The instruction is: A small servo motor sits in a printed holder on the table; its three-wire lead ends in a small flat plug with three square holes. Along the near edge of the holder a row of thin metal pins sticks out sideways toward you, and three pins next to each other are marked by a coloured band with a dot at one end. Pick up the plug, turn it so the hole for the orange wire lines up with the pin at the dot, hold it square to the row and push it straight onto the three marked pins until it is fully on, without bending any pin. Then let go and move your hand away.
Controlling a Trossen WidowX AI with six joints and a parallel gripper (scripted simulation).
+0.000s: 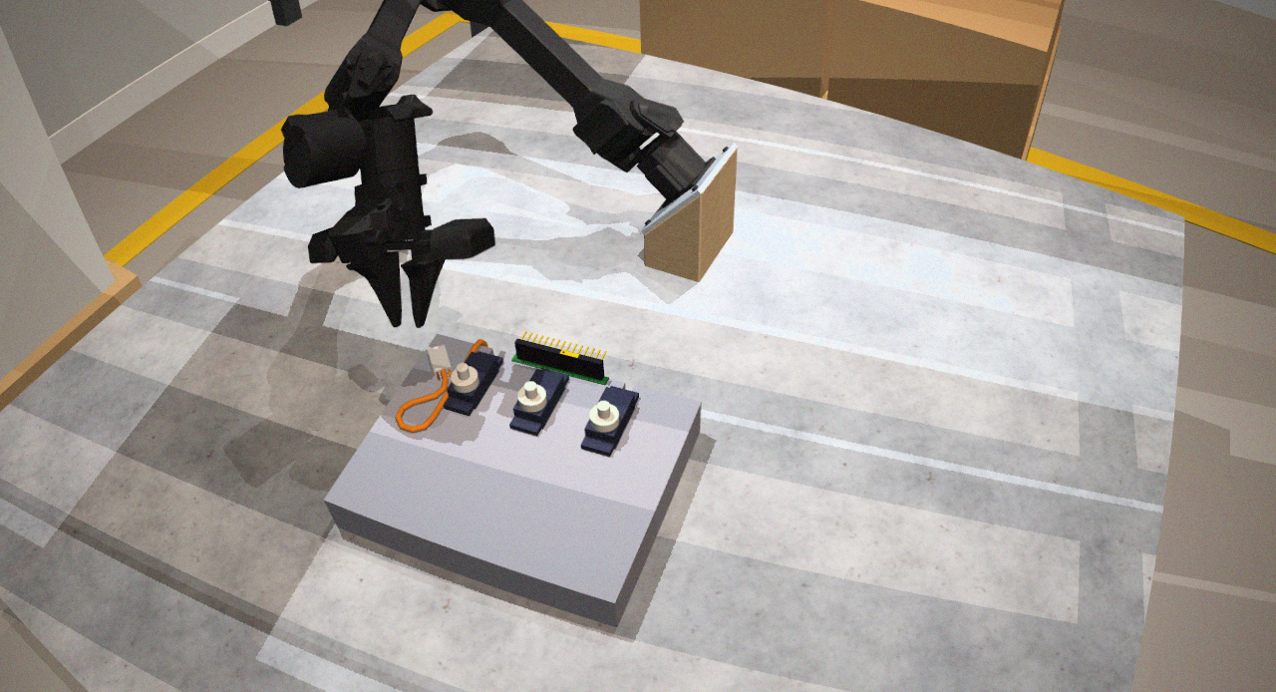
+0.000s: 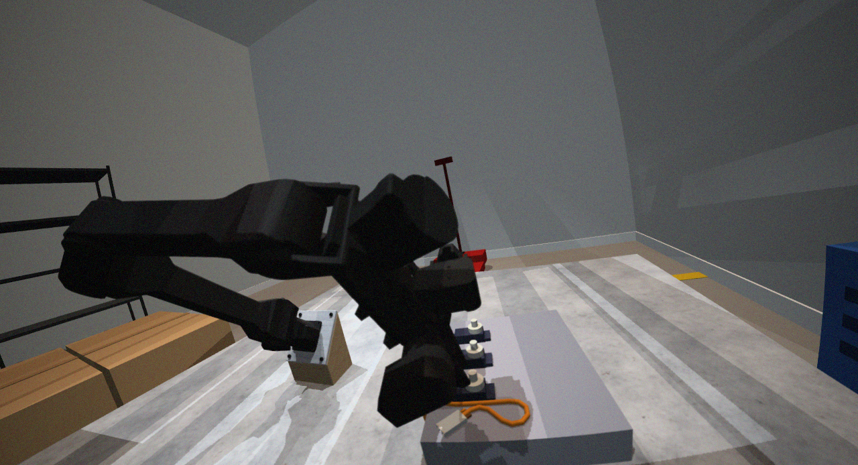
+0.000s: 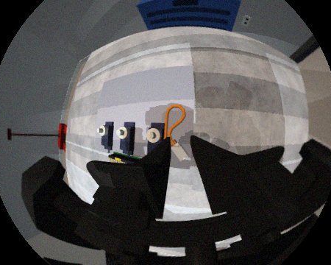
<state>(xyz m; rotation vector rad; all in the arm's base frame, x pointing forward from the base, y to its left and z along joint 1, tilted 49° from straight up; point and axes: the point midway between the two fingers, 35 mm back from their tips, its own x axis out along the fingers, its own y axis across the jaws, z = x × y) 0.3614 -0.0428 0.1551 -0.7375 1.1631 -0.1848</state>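
Observation:
The pale plug [image 1: 439, 358] [image 2: 451, 422] [image 3: 179, 151] lies on the left end of the grey holder [image 1: 481, 501] [image 2: 576, 390] [image 3: 147, 88], its orange lead [image 1: 412, 427] [image 2: 520, 412] [image 3: 183, 115] looped beside it. My gripper [image 1: 408, 324] [image 3: 180, 140] is partly open and empty, pointing down above and behind the plug; in the wrist view the plug shows between and beyond the fingertips. In the exterior view the arm hides the fingertips. The pin row [image 1: 561, 346] [image 3: 118, 160] sticks out of a black strip at the holder's edge, with a yellow band [image 1: 569, 354] on some pins. The dot and plug holes are too small to see.
Three dark servos with white hubs stand on the holder, the nearest one [image 1: 466, 380] [image 2: 474, 383] [image 3: 154, 135] right beside the plug and lead. The arm's wooden base block [image 1: 687, 237] [image 2: 326, 372] stands behind the pin row. Cardboard boxes [image 1: 740, 36] [image 2: 53, 396] are beyond the table.

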